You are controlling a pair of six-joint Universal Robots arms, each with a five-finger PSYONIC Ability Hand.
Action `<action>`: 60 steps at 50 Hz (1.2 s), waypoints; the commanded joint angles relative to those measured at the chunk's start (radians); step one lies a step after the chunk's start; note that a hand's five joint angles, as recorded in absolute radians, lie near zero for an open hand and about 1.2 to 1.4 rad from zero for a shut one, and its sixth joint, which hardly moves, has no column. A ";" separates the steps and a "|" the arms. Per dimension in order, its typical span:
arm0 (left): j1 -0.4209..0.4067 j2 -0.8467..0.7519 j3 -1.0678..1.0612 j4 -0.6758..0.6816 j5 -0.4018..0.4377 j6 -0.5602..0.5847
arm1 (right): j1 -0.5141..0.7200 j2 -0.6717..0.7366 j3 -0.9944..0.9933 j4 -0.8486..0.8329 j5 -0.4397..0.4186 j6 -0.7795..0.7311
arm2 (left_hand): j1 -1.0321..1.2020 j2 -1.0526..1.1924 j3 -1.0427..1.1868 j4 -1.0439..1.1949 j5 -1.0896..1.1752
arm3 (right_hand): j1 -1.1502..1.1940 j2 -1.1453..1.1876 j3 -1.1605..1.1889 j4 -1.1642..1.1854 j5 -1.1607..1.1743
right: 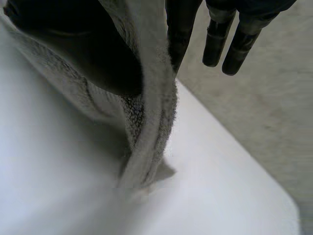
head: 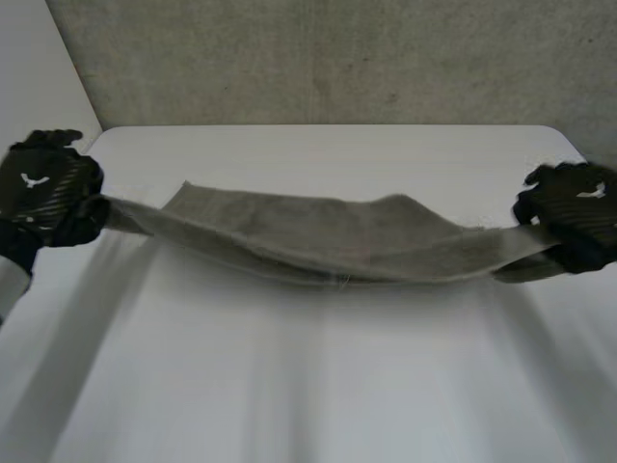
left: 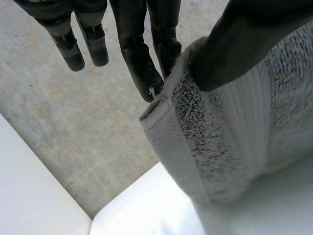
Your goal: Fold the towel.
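A grey-green towel (head: 337, 241) hangs stretched between my two hands above the white table (head: 308, 386), sagging in the middle with a folded layer on top. My left hand (head: 53, 188) holds its left end beyond the table's left edge. In the left wrist view the thumb pinches the towel's (left: 230, 137) corner against the fingers of my left hand (left: 139, 49). My right hand (head: 574, 207) grips the right end. In the right wrist view the towel (right: 146, 112) is clamped between the thumb and the fingers of my right hand (right: 183, 29), and its end drops down to the table.
A grey concrete wall stands past the table's far edge. The table's rounded corners (head: 554, 135) sit close to each hand.
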 commanded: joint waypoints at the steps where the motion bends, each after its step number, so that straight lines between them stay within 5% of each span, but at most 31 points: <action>1: 0.043 0.036 0.000 -0.044 0.068 -0.006 | -0.028 0.029 -0.043 0.010 -0.012 0.000 | 0.060 0.043 -0.058 -0.066 0.041 | 0.060 0.073 -0.053 -0.076 0.049; 10: -0.020 -0.210 0.112 -0.050 0.043 0.003 | 0.088 0.351 -0.230 0.018 0.096 -0.034 | 0.060 0.043 -0.058 -0.066 0.041 | 0.060 0.073 -0.053 -0.076 0.049; 18: -0.090 -0.431 0.287 -0.068 -0.049 0.006 | 0.122 0.482 -0.335 0.015 0.200 -0.094 | 0.060 0.043 -0.058 -0.066 0.041 | 0.060 0.073 -0.053 -0.076 0.049; 36: -0.148 -0.718 0.610 -0.160 -0.087 0.006 | 0.190 0.660 -0.471 -0.008 0.225 -0.057 | 0.060 0.043 -0.058 -0.066 0.041 | 0.060 0.073 -0.053 -0.076 0.049; 44: -0.165 -0.788 0.674 -0.161 -0.135 0.006 | 0.196 0.701 -0.494 -0.086 0.265 -0.029 | 0.060 0.043 -0.058 -0.066 0.041 | -0.200 -0.187 -0.053 -0.076 -0.211; 48: -0.167 -0.810 0.702 -0.162 -0.152 0.006 | 0.194 0.718 -0.510 -0.178 0.275 0.030 | 0.060 0.043 -0.058 -0.066 0.041 | 0.060 0.072 -0.053 -0.076 0.049; 60: -0.182 -0.843 0.779 -0.162 -0.182 0.006 | 0.196 0.739 -0.545 -0.231 0.269 0.069 | 0.060 0.043 -0.058 -0.066 0.041 | 0.060 0.073 -0.053 -0.076 0.049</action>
